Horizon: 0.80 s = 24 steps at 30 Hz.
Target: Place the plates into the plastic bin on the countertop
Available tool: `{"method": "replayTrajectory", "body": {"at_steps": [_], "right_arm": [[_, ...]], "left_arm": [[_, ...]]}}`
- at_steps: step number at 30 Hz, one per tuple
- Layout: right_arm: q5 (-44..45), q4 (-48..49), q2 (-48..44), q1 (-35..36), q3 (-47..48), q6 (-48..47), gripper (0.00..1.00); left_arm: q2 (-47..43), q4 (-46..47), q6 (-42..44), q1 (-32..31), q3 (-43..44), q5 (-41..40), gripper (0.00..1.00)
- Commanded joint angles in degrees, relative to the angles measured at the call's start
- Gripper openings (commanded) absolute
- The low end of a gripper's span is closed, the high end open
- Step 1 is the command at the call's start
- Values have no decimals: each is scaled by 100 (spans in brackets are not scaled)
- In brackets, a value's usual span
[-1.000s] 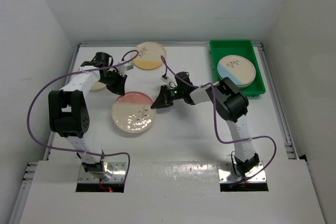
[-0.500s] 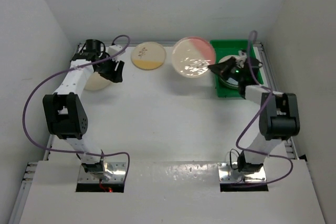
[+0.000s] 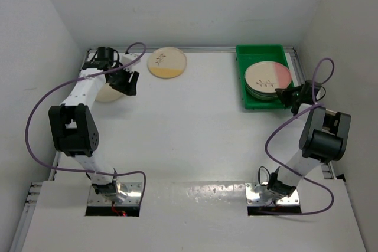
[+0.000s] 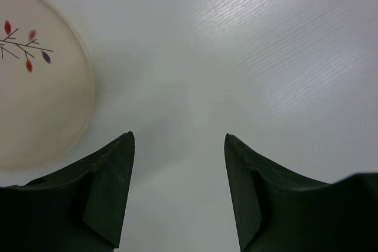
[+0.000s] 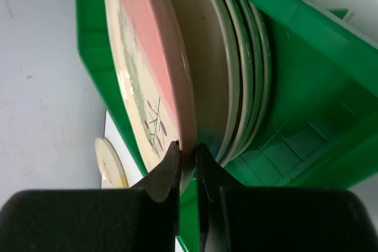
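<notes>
The green plastic bin [image 3: 264, 104] stands at the back right of the countertop [image 3: 195, 128] and holds a stack of plates. The top plate, part pink [image 3: 267, 78], lies on the stack with my right gripper [image 3: 287, 94] shut on its near rim. In the right wrist view the jaws [image 5: 187, 147] pinch the pink plate's [image 5: 142, 69] edge, with several plates [image 5: 236, 75] under it in the bin [image 5: 307, 87]. A plate with a yellow section [image 3: 166, 63] lies at the back centre. A cream plate [image 3: 106, 94] with a painted branch lies at the far left. My left gripper [image 3: 130, 83] hovers open just right of it [image 4: 35, 87], nothing between its fingers [image 4: 109, 187].
White walls close in the countertop at the left, back and right. The bin's rim [image 3: 243, 87] stands up along its left side. The arms' purple cables [image 3: 35, 122] loop out above the table. The yellow plate [image 5: 109, 166] shows small beyond the bin in the right wrist view.
My right arm carried the pink plate from the table's middle to the back right and set it on the stack in the bin. The left gripper opened and shifted slightly back.
</notes>
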Motion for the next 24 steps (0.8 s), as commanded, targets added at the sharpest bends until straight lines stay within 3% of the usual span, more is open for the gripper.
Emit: {"method": "replayTrajectory", "body": {"at_steps": [1, 5, 9, 11, 18, 24], "right_arm": [[-73, 523, 8, 59, 500, 94, 0], [-90, -222, 149, 120, 711, -230, 3], [208, -1251, 166, 296, 1158, -801, 29], [498, -1890, 175, 410, 1273, -1204, 34], [885, -2736, -35, 613, 1459, -1856, 56], [1368, -3351, -325, 850, 1564, -2471, 60]], "left_arm": [[-191, 68, -31, 35, -43, -21, 65], [-25, 68, -84, 35, -96, -74, 65], [344, 121, -234, 35, 237, 67, 65], [538, 182, -409, 35, 439, 137, 65], [1995, 446, -1129, -316, 2352, -91, 65], [3481, 683, -1903, -624, 3884, -618, 65]]}}
